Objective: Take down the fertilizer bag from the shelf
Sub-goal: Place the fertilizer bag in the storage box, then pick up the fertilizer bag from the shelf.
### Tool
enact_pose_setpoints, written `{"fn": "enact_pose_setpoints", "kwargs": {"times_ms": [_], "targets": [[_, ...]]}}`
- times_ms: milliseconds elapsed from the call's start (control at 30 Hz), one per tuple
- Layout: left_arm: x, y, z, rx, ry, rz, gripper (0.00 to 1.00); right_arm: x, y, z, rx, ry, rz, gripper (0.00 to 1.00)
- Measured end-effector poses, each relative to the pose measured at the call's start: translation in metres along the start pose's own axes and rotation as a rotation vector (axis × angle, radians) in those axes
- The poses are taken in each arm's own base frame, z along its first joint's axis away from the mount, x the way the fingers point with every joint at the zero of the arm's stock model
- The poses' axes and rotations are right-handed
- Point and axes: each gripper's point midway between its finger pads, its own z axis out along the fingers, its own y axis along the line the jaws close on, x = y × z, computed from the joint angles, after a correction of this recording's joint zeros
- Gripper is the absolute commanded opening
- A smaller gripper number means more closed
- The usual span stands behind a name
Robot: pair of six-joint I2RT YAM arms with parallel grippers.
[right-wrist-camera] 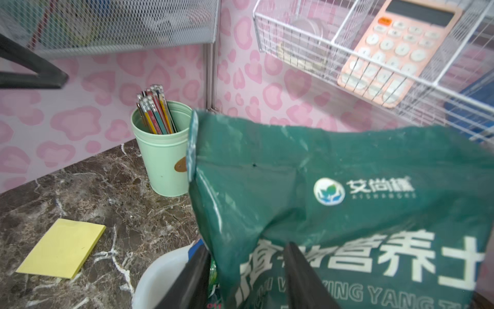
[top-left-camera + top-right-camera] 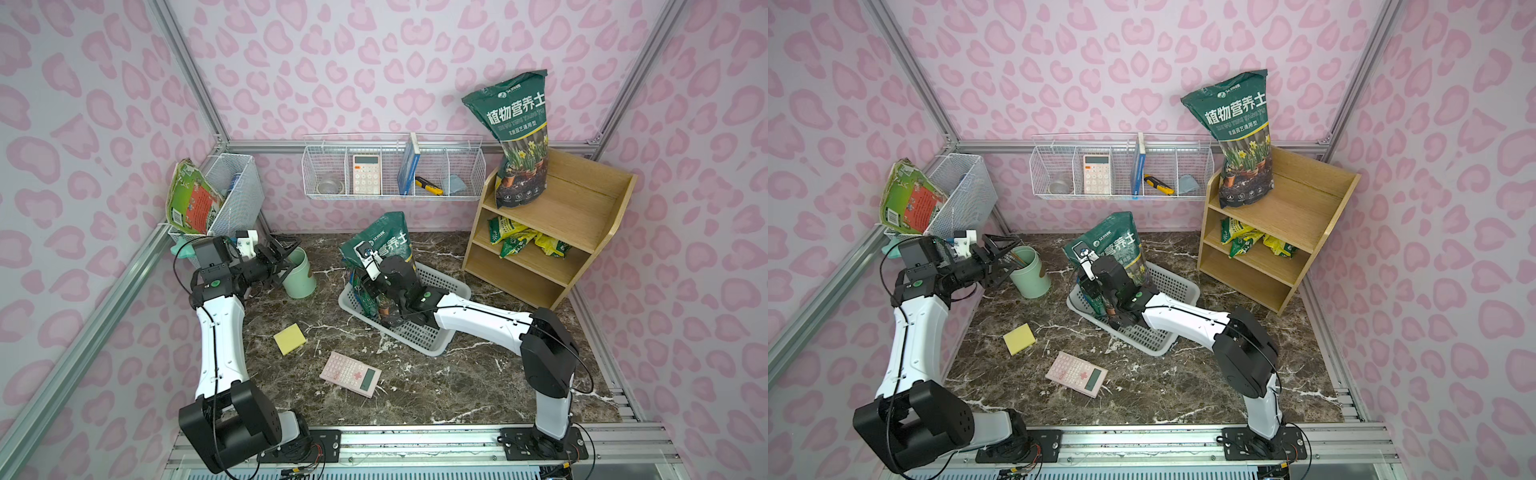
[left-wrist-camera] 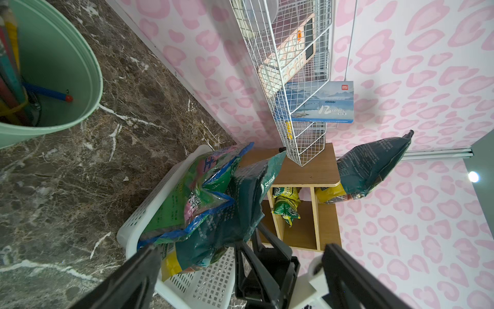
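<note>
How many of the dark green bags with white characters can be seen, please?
2. The upper bag stands on the top tier of the shelf. The lower bag stands in the white basket on the table. More could hide behind it.

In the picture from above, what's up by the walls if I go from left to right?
Red and green packet → metal bowl → cream calculator → blue box → yellow knife → tall green bag standing on the wooden shelf.
</note>
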Motion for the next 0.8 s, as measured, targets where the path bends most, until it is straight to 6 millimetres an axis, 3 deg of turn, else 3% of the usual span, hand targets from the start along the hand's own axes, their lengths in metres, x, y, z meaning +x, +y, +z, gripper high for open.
{"fn": "enact_pose_setpoints", "kwargs": {"times_ms": [33,67,200,333,500,600,667,800], "targets": [[0.000,0.000,0.000,0.000,0.000,0.000,0.99,-0.009,-0.003,-0.004,0.004,-0.019,0.005,0.92],[0.000,0.000,0.000,0.000,0.000,0.000,0.99,-0.018,-0.006,-0.009,0.008,-0.039,0.008,1.00],[0.000,0.000,0.000,0.000,0.000,0.000,0.99,-0.049,-0.017,-0.034,0.021,-0.108,0.008,1.00],[0.000,0.000,0.000,0.000,0.000,0.000,0.99,-0.078,-0.033,-0.073,0.042,-0.187,0.028,1.00],[0.000,0.000,0.000,0.000,0.000,0.000,0.99,-0.129,-0.073,-0.129,0.161,-0.324,0.089,1.00],[0.000,0.000,0.000,0.000,0.000,0.000,0.99,-0.152,-0.115,-0.153,0.297,-0.367,0.136,1.00],[0.000,0.000,0.000,0.000,0.000,0.000,0.99,-0.162,-0.155,-0.169,0.407,-0.375,0.187,1.00],[0.000,0.000,0.000,0.000,0.000,-0.003,0.99,-0.155,-0.233,-0.194,0.553,-0.374,0.306,1.00]]}}
